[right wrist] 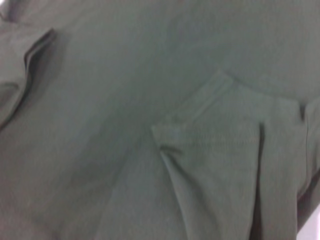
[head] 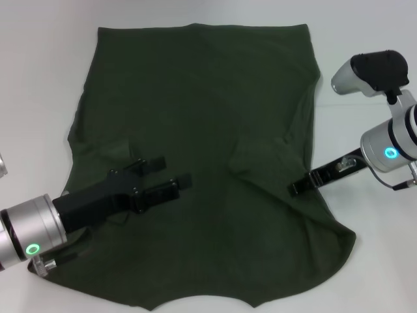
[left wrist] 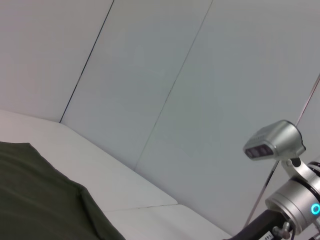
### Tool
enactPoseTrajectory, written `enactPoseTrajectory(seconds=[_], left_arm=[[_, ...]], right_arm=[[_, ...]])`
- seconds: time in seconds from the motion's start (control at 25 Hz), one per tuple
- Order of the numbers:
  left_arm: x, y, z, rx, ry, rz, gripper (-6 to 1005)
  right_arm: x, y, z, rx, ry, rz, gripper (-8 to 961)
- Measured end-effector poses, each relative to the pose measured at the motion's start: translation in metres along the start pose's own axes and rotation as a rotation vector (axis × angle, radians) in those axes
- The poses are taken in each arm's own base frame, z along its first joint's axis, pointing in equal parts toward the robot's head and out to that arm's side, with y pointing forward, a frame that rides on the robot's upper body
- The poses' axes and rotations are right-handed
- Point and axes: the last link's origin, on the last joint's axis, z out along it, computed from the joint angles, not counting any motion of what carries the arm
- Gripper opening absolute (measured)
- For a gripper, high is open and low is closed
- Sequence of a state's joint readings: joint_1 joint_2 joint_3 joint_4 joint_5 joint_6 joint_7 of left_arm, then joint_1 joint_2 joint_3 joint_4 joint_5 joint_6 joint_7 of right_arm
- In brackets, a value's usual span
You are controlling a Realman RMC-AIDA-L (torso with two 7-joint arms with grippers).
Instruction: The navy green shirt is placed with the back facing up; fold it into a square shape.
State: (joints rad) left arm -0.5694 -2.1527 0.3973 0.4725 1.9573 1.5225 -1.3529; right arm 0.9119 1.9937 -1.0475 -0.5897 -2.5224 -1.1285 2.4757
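The navy green shirt (head: 202,117) lies spread flat on the white table, plain side up, with both sleeves folded inward onto the body. My left gripper (head: 168,173) is over the shirt's left-middle part, near the folded left sleeve, open, its two black fingers apart and pointing right. At the shirt's right edge my right gripper (head: 298,188) reaches in low beside the folded right sleeve (head: 264,156). The right wrist view is filled with the shirt's cloth (right wrist: 100,125) and the sleeve hem (right wrist: 200,107). A corner of the shirt (left wrist: 35,195) shows in the left wrist view.
The white table (head: 365,261) surrounds the shirt, with bare strips on the left, right and far side. The right arm's silver wrist and camera housing (head: 374,72) stand above the table at the right, and the right arm (left wrist: 287,200) also appears in the left wrist view against a pale wall.
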Motion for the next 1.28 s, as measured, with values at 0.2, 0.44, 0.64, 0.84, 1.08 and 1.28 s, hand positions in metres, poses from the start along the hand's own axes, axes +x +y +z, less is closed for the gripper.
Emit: enactPoseTrajectory(seconds=[0.2,0.44,0.64,0.84,1.08,1.28], left_arm=[[0.0,0.0,0.001,0.0,0.0,0.0,907],[0.001,0.0,0.001,0.0,-0.001,0.001,907],[0.001,0.0,0.001,0.0,0.0,0.002,908],[0.001,0.0,0.001,-0.002,0.0,0.004,908],[0.0,0.0,0.0,-0.001,0.0,0.006,907],[0.0,0.0,0.0,-0.001,0.0,0.006,907]], right_arm=[[0.003,0.003,0.005,-0.007,0.009,0.001,561],[0.003,0.007,0.007,-0.016,0.01,-0.005,566],[0.004,0.011,0.012,-0.014,0.014,-0.02,565],[0.006,0.014,0.018,-0.008,0.026,-0.052,496],[0.005,0.013,0.017,-0.01,0.019,-0.054,414],[0.004,0.015,0.017,-0.014,0.018,-0.074,177]])
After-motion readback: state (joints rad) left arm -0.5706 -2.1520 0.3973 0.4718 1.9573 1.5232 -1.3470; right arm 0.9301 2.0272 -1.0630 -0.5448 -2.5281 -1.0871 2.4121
